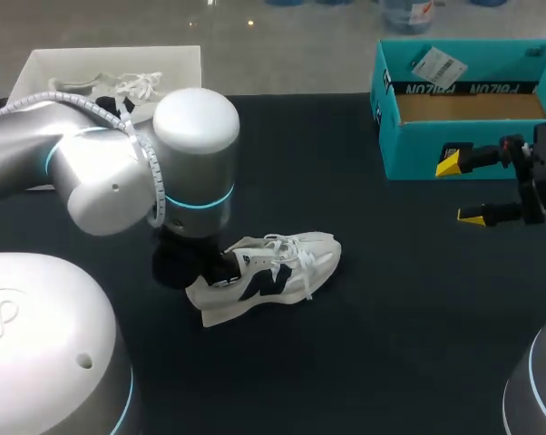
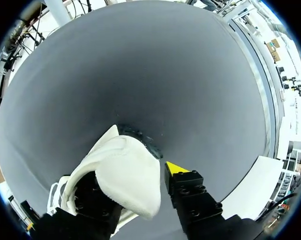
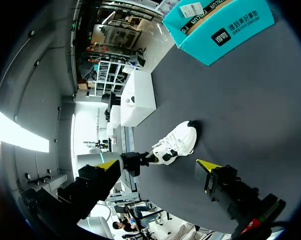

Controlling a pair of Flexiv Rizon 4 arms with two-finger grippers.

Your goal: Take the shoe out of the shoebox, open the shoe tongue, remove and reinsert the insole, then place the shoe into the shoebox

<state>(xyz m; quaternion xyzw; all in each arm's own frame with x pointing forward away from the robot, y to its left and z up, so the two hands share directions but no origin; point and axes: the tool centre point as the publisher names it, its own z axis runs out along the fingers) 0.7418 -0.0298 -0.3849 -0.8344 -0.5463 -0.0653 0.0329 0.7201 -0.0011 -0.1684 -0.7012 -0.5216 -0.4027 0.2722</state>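
Note:
A white sneaker (image 1: pixel 282 267) with dark side markings stands on its sole mid-table, toe toward the right. My left gripper (image 1: pixel 209 267) is at its heel, mostly hidden under the arm's wrist. In the left wrist view the heel (image 2: pixel 133 172) sits between the fingers of the left gripper (image 2: pixel 133 181). One finger is down inside the shoe; the yellow tip of the other fingertip (image 2: pixel 178 169) stands just clear of the heel's outside, so the gripper is open. My right gripper (image 1: pixel 477 188) hangs open and empty in front of the teal shoebox (image 1: pixel 463 136). From the right gripper (image 3: pixel 158 165) the sneaker (image 3: pixel 178 142) is ahead.
The open teal shoebox stands at the back right with a brown floor and a paper tag (image 1: pixel 436 65) on its far wall. A white tray (image 1: pixel 46 68) at the back left holds another white shoe (image 1: pixel 132 89). Dark tabletop lies between the sneaker and the box.

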